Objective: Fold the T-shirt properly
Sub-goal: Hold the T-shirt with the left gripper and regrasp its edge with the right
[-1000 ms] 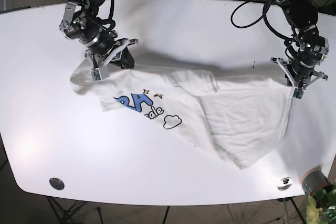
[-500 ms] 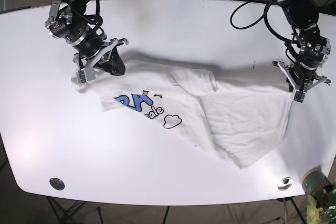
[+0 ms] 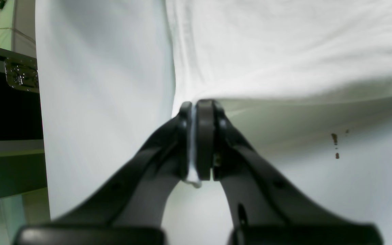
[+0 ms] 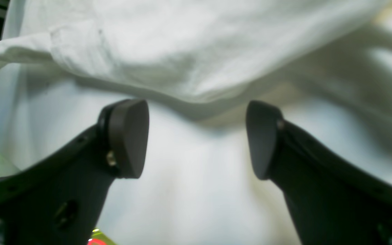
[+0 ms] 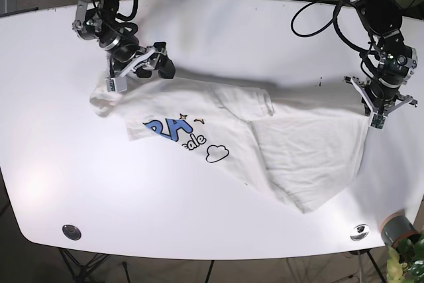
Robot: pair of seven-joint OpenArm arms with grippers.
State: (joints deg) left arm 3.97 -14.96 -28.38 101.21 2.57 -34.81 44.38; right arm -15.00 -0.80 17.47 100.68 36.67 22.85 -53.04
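Note:
The white T-shirt (image 5: 291, 144), with a blue print and a cloud outline, lies crumpled across the middle of the table. My left gripper (image 5: 374, 116) is at the shirt's right corner. In the left wrist view that gripper (image 3: 199, 105) is shut on a pinch of the T-shirt (image 3: 284, 51), and white cloth shows between its pads. My right gripper (image 5: 141, 69) hovers at the shirt's upper left, close to the bunched sleeve. In the right wrist view it (image 4: 196, 136) stands open, with the T-shirt (image 4: 182, 51) edge just beyond the fingertips and nothing between them.
The white table (image 5: 212, 31) reaches past the shirt on all sides. Round metal fittings (image 5: 71, 231) sit near both front corners. A grey cup (image 5: 396, 228) and a plant stand at the front right edge. Small dark specks (image 3: 335, 137) mark the table near my left gripper.
My right gripper shifted a little to the left over the sleeve, then came back right to the shirt's top edge, now slightly lower and open. My left gripper stayed at the right corner.

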